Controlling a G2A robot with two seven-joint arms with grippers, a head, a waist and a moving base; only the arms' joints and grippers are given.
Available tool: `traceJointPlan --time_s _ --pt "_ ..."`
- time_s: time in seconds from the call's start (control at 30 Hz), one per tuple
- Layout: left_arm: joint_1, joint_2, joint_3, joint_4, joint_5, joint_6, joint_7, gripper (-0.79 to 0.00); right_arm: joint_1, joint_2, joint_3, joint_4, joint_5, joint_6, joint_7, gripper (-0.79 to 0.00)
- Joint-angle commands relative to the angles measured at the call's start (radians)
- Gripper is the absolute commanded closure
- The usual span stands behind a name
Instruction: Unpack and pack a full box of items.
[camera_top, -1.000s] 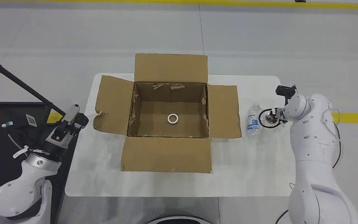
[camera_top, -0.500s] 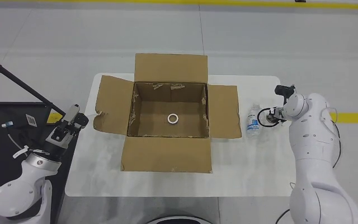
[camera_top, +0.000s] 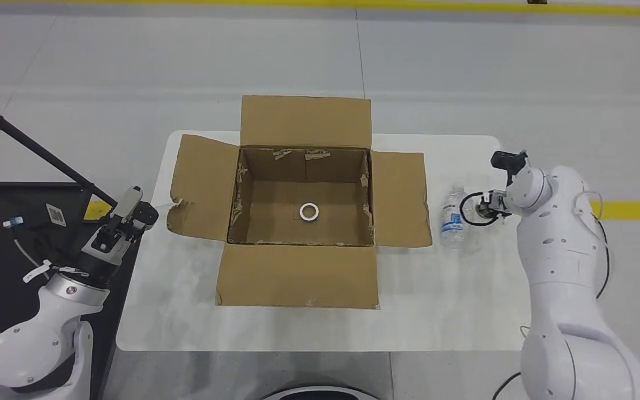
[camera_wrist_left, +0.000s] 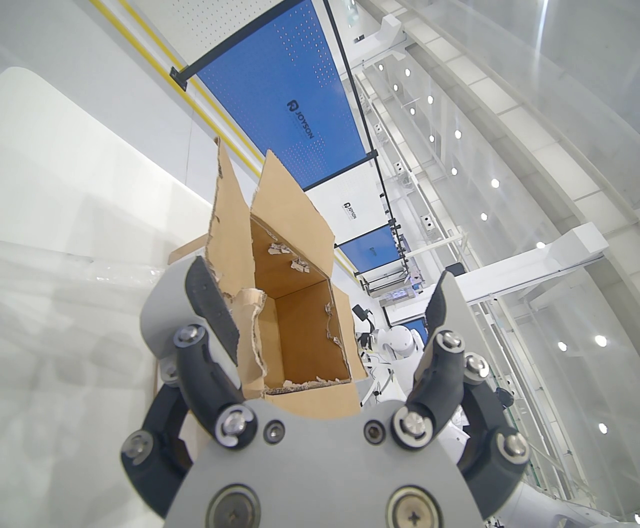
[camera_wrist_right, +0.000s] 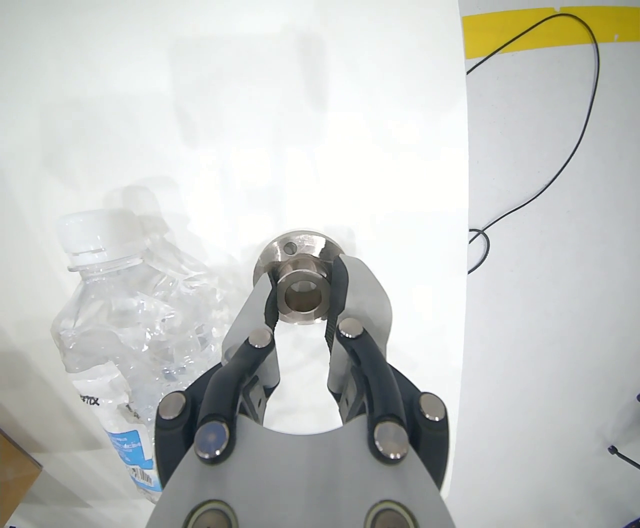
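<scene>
An open cardboard box (camera_top: 300, 277) stands mid-table with all flaps spread. On its floor lies a small pale ring (camera_top: 310, 211). A clear plastic water bottle (camera_top: 453, 217) lies on the table just right of the box's right flap. My right gripper (camera_top: 483, 208) is right beside it, shut on a metal flanged bushing (camera_wrist_right: 300, 292), with the bottle (camera_wrist_right: 130, 310) close alongside. My left gripper (camera_top: 141, 209) is off the table's left edge, open and holding nothing. It points at the box (camera_wrist_left: 300, 320), one finger (camera_wrist_left: 212, 305) close to the torn left flap.
The white table (camera_top: 300, 325) has bare room in front of the box and at its right end. A black cable (camera_wrist_right: 545, 165) lies on the floor beyond the table's right edge. A dark tripod leg (camera_top: 45, 155) slants past the table's left side.
My right gripper, with the metal bushing in it, has shifted slightly toward the bottle. The left arm, box and ring have not moved.
</scene>
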Motion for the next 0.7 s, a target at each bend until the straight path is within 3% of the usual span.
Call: traceJointPlan --time_s 0.0,0.17,0.4,0.53,0.67 --pt "0.0 0.0 0.0 0.0 0.0 0.0 0.0 -0.785 -0.011 0.002 0.0 -0.039 0.009 -0.004 0.003 0.0" --pt "0.0 0.0 0.0 0.0 0.0 0.0 0.0 -0.785 -0.078 0.006 -0.002 -0.235 0.027 0.0 0.04 0.0" --pt "0.0 0.0 0.0 0.0 0.0 0.0 0.0 -0.785 -0.249 0.006 -0.035 -0.692 0.067 -0.01 0.134 0.0" --pt "0.0 0.0 0.0 0.0 0.0 0.0 0.0 -0.785 -0.325 0.002 -0.092 -0.921 0.115 -0.05 0.178 0.0" --pt "0.0 0.0 0.0 0.0 0.0 0.0 0.0 -0.785 -0.34 -0.003 -0.18 -1.041 0.138 -0.084 0.198 0.0"
